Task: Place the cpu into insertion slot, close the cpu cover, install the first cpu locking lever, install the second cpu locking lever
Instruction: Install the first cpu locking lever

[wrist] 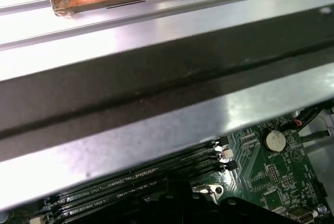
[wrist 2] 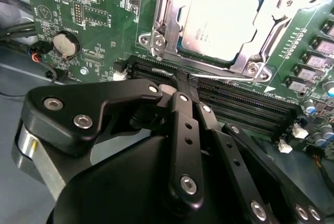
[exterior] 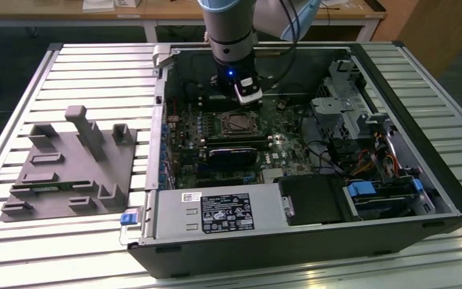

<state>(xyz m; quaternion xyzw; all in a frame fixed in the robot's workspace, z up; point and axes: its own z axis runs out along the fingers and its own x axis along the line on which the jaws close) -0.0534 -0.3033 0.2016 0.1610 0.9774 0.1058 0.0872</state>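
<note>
Cpu [wrist 2: 219, 18] sat flat in the insertion slot [wrist 2: 156, 41] under the cpu cover [wrist 2: 269, 36], prob. fragile so edges only, w/ gripper [wrist 2: 183, 82] just beside it, jaws pressed together, nothing pinched.

Exterior view evenly lit from above, slatted table [exterior: 46, 241] glaring at the near edge, case interior [exterior: 239, 129] shadowed. Second wrist view: cpu [wrist 2: 222, 18] washed out by glare. First wrist view: metal rail [wrist: 156, 31] blown out, blurred.

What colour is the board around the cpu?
Green, seen best in the second wrist view: the circuit board around the cpu.
</note>
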